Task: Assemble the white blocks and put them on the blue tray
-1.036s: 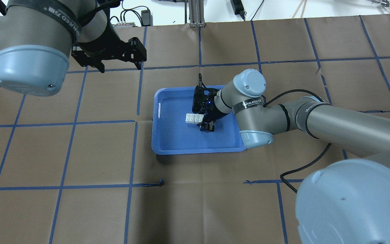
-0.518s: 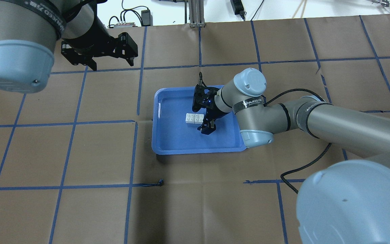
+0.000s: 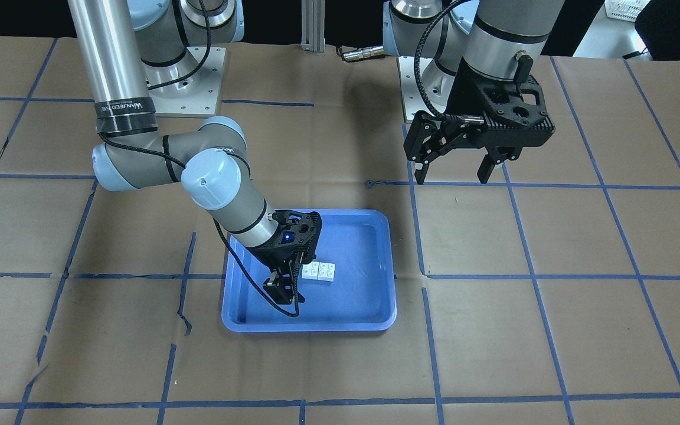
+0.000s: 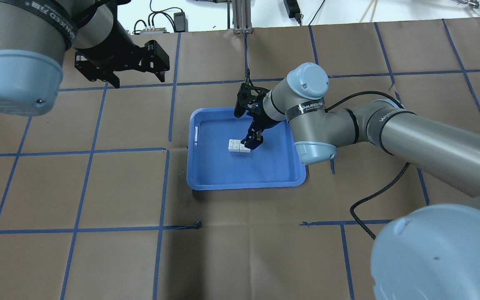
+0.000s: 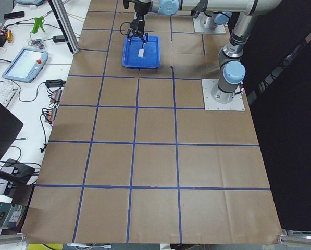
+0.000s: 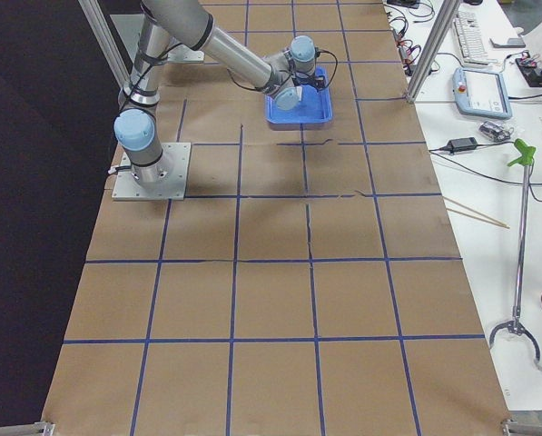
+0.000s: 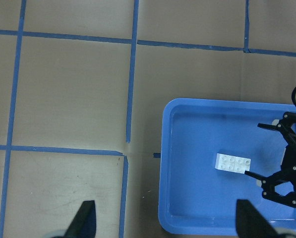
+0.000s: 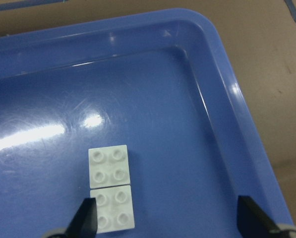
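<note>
The two white blocks lie joined side by side, studs up, near the middle of the blue tray. They also show in the front view, the left wrist view and the right wrist view. My right gripper is open and empty. It hangs a little above the tray, just off the blocks' right end, not touching them. My left gripper is open and empty, high above the table at the far left, away from the tray.
Brown paper with a blue tape grid covers the table. The right arm's black cable loops over the table to the right of the tray. The arms' base plates stand at the robot's side. A side bench with a teach pendant lies beyond the far edge.
My right gripper has lifted and pulled back from the blocks, which stay put on the tray. My left arm has shifted a little to the left and farther away.
</note>
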Motion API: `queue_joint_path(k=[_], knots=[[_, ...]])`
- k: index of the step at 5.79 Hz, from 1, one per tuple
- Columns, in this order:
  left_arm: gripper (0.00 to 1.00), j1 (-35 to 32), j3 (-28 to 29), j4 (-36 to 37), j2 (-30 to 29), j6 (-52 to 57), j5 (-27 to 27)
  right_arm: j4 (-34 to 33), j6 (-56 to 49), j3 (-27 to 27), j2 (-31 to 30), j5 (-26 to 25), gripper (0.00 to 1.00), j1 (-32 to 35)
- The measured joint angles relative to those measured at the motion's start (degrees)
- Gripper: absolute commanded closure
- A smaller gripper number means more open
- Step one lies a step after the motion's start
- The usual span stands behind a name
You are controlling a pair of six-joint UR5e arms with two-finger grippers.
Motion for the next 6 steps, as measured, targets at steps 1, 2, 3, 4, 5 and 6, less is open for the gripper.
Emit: queue_joint_path(k=[1, 2, 3, 4, 5, 6], knots=[[0.01, 0.1, 0.1, -2.1, 0.7, -0.2, 0.1, 6.9, 0.3, -1.9, -2.4, -1.1, 0.00, -0.9], [0.01, 0.3, 0.2, -3.1, 0.8, -0.4, 0.0, 14.8, 0.6, -4.4, -4.7, -2.6, 0.00, -2.4], [0.01, 0.3, 0.2, -3.3, 0.7, -0.5, -0.2, 23.6, 1.3, -7.6, -6.9, -4.4, 0.00, -4.5], [0.01, 0.4, 0.2, -3.2, 0.6, -0.5, -0.2, 31.7, 3.4, -10.8, -8.9, -7.3, 0.00, -6.6], [0.01, 0.4, 0.2, -3.1, 0.6, -0.6, -0.3, 37.8, 7.9, -13.5, -10.3, -11.0, 0.00, -8.3], [0.01, 0.3, 0.2, -3.0, 0.7, -0.6, -0.6, 42.5, 15.7, -15.6, -11.6, -15.0, 0.00, -9.7]])
